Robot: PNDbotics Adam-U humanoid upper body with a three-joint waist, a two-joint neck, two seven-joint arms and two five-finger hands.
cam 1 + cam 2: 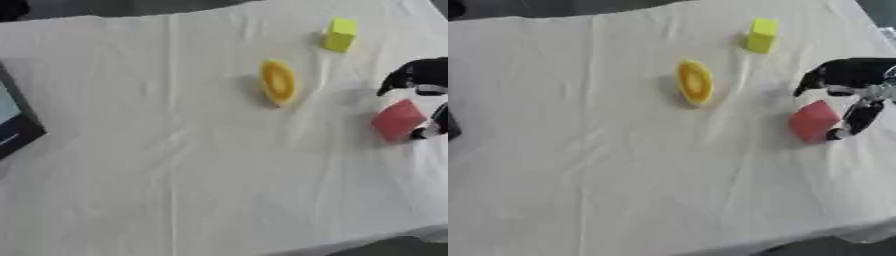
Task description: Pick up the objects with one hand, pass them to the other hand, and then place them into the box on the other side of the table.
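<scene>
A red block (pixel 812 121) lies near the table's right edge, turned corner-up. My right hand (pixel 849 74) comes in from the right and has its open fingers around it. One finger (pixel 857 117) reaches down along the block's right side and touches it. Another finger (pixel 805 86) arches above the block's upper left, apart from it. A halved yellow toy fruit lies at mid-table. A yellow-green block (pixel 340 34) sits farther back. The dark box (pixel 16 120) shows at the left edge. My left hand is out of sight.
A white cloth (pixel 175 175) with folds covers the table. Its front edge runs across the lower right corner (pixel 385 242). Dark floor shows beyond the far edge.
</scene>
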